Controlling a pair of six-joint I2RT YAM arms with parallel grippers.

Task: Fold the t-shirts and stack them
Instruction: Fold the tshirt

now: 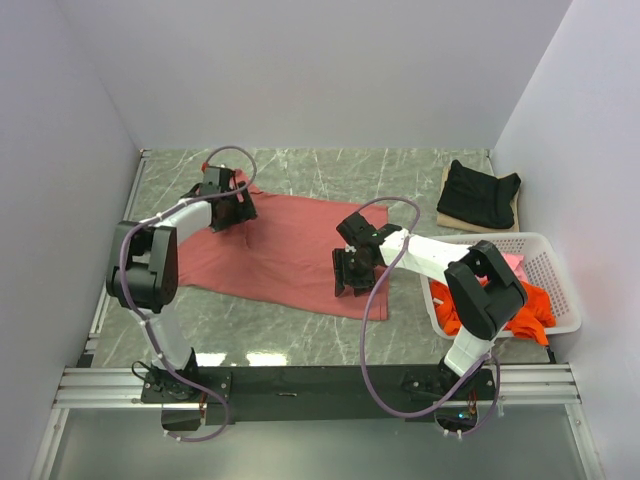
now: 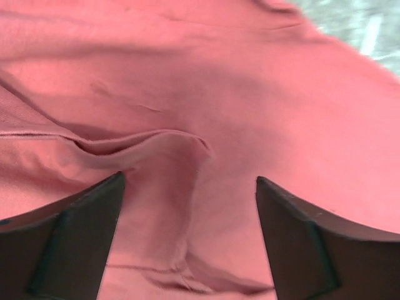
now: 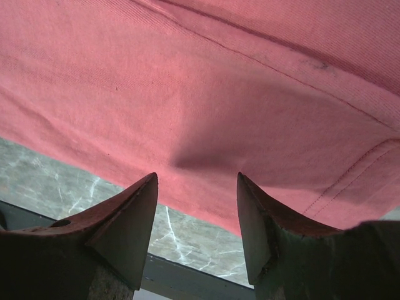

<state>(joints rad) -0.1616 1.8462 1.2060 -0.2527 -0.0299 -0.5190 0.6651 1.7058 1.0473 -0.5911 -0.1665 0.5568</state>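
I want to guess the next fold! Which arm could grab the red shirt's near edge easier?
Probably right: the right gripper, open, hovers at the brick-red t-shirt's near hem, table showing beyond. The left gripper is over cloth near the far corner.

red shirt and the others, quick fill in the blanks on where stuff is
The red shirt lies spread on the ____.
The orange shirt lies in the white ____.
The folded shirt at the far right is ____.
The left gripper over the red shirt is ____.
Missing: table; basket; black; open.
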